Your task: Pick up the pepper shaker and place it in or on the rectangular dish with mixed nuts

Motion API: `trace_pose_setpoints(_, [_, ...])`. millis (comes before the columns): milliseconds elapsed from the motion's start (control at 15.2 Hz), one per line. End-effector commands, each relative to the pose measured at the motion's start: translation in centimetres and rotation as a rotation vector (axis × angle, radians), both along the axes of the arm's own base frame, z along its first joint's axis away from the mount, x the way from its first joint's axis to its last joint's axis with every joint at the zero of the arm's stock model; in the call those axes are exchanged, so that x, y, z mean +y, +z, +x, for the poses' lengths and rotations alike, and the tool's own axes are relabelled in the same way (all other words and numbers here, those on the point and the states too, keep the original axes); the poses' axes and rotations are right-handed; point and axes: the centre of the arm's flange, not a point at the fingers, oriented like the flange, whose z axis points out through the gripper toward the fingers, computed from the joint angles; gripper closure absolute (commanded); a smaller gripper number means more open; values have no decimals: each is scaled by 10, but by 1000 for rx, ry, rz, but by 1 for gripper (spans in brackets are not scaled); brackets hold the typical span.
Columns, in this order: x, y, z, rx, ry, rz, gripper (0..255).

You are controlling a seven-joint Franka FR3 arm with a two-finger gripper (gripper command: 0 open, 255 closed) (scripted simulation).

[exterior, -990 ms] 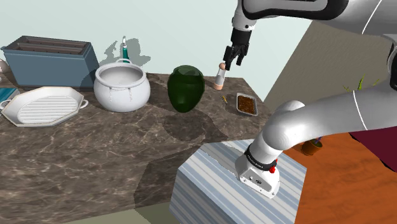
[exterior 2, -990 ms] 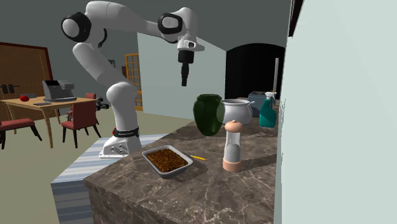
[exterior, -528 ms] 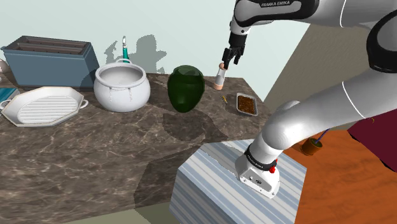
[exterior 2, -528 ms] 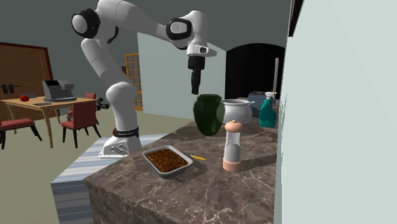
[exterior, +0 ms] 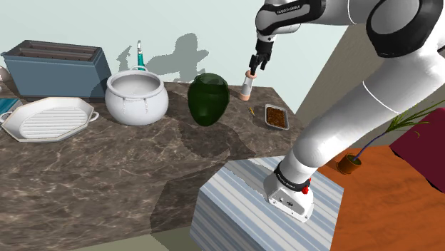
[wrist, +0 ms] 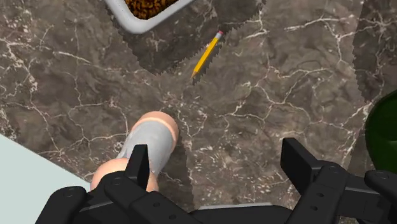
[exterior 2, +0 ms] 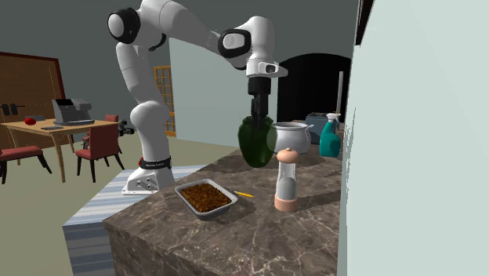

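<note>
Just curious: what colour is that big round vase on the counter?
The vase is dark green, clearest in the shoulder view.

on the counter (exterior: 107, 171), in the shoulder view, a toaster (exterior: 53, 71) stands at the back left with an octagonal platter (exterior: 48, 118) before it. rightward come a pot (exterior: 137, 98), a spray bottle (exterior: 140, 57) behind it, then a vase (exterior: 208, 100), then the pepper shaker (exterior: 247, 86). a pencil (exterior: 251, 111) lies between the shaker and the dish of nuts (exterior 2: 222, 210) at the right end.
</note>
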Motion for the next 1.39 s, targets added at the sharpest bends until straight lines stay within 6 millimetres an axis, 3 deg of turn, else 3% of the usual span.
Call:
trace_pose_setpoints(0, [-17,-10,11,-7,7,-10,0])
trace_pose_setpoints(462, [-83,-34,48,-29,27,-39,0])
trace_pose_setpoints(924, [-89,-74,48,-29,27,-39,0])
trace_pose_setpoints(1320, [-89,-74,48,-29,27,-39,0])
